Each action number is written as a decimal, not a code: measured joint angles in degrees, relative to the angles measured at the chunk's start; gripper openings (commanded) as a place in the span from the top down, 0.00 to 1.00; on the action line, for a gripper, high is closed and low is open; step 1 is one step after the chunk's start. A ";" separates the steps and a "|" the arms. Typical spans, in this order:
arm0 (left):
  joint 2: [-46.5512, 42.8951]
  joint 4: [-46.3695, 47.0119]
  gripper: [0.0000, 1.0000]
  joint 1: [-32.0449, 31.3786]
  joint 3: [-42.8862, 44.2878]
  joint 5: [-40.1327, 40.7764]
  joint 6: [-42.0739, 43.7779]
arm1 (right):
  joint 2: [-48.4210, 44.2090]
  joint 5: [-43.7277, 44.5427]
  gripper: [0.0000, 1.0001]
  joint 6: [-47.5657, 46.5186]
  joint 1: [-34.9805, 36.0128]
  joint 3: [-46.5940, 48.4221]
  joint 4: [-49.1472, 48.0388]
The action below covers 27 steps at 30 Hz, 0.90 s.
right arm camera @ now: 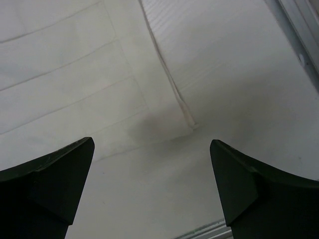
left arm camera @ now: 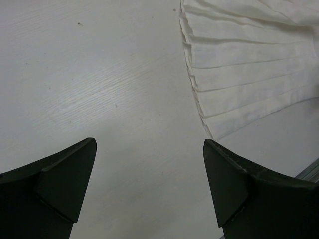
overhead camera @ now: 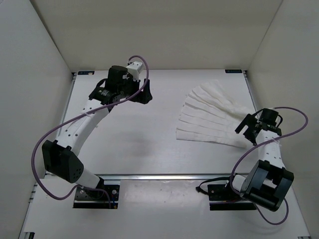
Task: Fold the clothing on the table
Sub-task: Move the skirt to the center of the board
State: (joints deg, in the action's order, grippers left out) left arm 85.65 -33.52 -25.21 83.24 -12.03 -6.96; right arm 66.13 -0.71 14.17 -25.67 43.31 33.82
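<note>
The clothing (overhead camera: 212, 114), a white pleated piece fanned out flat, lies on the right half of the table (overhead camera: 149, 139). My right gripper (overhead camera: 242, 125) hovers open at its near right end. In the right wrist view, a hemmed corner of the clothing (right arm camera: 65, 74) lies just ahead of the right gripper (right arm camera: 152, 144), with nothing between the fingers. My left gripper (overhead camera: 145, 93) is open over bare table at the back centre, left of the fabric. In the left wrist view, the pleated edge of the clothing (left arm camera: 249, 64) is at the upper right, apart from the left gripper (left arm camera: 149, 144).
White enclosure walls (overhead camera: 30, 74) close in the table on the left, back and right. A silver rail (overhead camera: 164, 177) runs across the table, between the arm bases and the clothing. Purple cables loop beside each arm.
</note>
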 measured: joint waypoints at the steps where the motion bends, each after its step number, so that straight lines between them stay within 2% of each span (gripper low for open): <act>1: -0.22 0.24 0.01 0.31 -0.02 -0.02 -0.15 | 0.57 -0.48 0.02 0.24 0.04 -0.02 -0.42; 4: -1.20 1.55 0.01 0.13 -1.18 -1.05 -0.63 | 2.89 -2.71 0.06 0.66 0.20 -0.02 -4.15; 10: -2.73 2.19 0.01 0.02 -5.90 -3.91 -1.66 | 6.10 -1.20 0.05 0.02 3.43 1.57 -10.21; 18: -2.86 1.03 0.01 0.44 -6.75 -3.85 -0.96 | 15.98 1.68 0.05 -2.03 4.76 6.95 -18.49; 27: -4.70 1.16 0.01 3.54 -10.27 -4.26 -1.44 | 22.12 3.69 0.13 -3.17 5.09 8.15 -23.82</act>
State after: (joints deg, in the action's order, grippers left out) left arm 80.95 -32.36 -21.67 72.97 -16.29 -8.40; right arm 88.25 2.98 11.00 -20.58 51.46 10.00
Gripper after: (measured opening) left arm 0.989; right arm 0.872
